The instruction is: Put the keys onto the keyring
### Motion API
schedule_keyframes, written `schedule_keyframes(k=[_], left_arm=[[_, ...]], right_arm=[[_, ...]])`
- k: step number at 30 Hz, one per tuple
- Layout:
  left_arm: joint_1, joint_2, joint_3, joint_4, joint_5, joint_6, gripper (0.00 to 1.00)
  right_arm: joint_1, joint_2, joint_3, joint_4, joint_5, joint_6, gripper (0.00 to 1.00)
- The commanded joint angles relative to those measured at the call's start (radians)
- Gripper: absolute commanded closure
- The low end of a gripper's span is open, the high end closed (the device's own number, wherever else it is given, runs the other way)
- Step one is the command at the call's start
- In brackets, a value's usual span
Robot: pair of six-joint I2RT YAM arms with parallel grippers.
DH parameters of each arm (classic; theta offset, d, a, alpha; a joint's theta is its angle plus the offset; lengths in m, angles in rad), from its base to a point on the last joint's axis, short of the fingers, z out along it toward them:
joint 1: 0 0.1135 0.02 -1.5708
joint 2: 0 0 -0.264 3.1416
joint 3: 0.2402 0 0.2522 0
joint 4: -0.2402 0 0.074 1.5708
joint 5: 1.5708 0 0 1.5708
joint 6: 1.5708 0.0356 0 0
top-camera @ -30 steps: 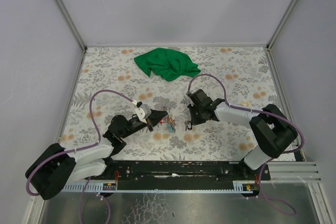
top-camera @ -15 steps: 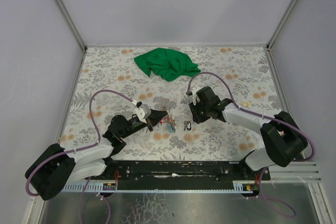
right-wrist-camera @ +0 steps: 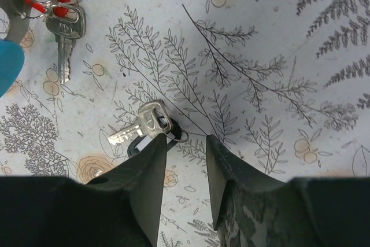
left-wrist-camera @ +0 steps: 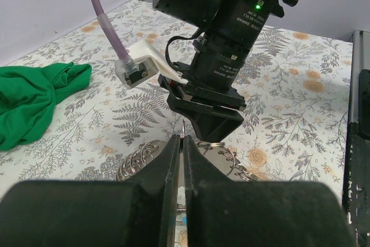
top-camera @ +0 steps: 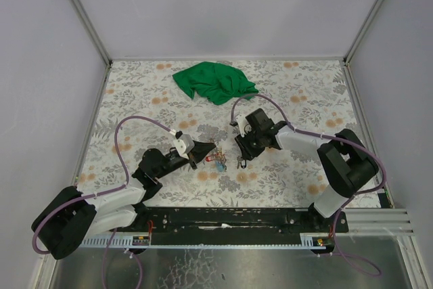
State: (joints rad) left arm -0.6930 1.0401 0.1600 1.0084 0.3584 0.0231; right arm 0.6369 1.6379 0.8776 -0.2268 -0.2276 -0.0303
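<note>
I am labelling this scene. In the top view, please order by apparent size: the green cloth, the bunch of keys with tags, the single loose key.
1. The green cloth, by far the largest.
2. The bunch of keys.
3. The single loose key, the smallest; both are tiny here.

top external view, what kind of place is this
Probably a robot lab test cell: grey wall panels enclose a floral-clothed table, with a black mounting rail at its near edge.
</note>
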Motion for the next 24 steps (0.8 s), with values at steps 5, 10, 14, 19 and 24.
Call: schedule_keyframes(k=[5, 10, 14, 19, 24], left_arm=[[0.004, -0.021, -0.003, 0.055, -0.011, 0.016, 1.0], [0.005, -0.024, -0.002, 0.056, -0.01, 0.016, 1.0], [0.005, -0.025, -0.002, 0.054, -0.008, 0.017, 1.0], [0.005, -0.026, -0.002, 0.052, -0.007, 0.017, 1.0], [0.005, -0.03, -0.002, 0.049, -0.007, 0.017, 1.0]], right_arm=[[0.0, 0.056, 0.059, 0.037, -0.097, -0.073, 0.59], [0.0, 0.069, 0.065, 0.039, -0.113, -0.085, 0.6], [0.0, 0.068, 0.071, 0.034, -0.134, -0.105, 0.59], [0.0, 0.068, 0.093, 0.013, -0.176, -0.159, 0.57], [0.0, 0.098, 0.121, -0.004, -0.162, -0.182, 0.59]])
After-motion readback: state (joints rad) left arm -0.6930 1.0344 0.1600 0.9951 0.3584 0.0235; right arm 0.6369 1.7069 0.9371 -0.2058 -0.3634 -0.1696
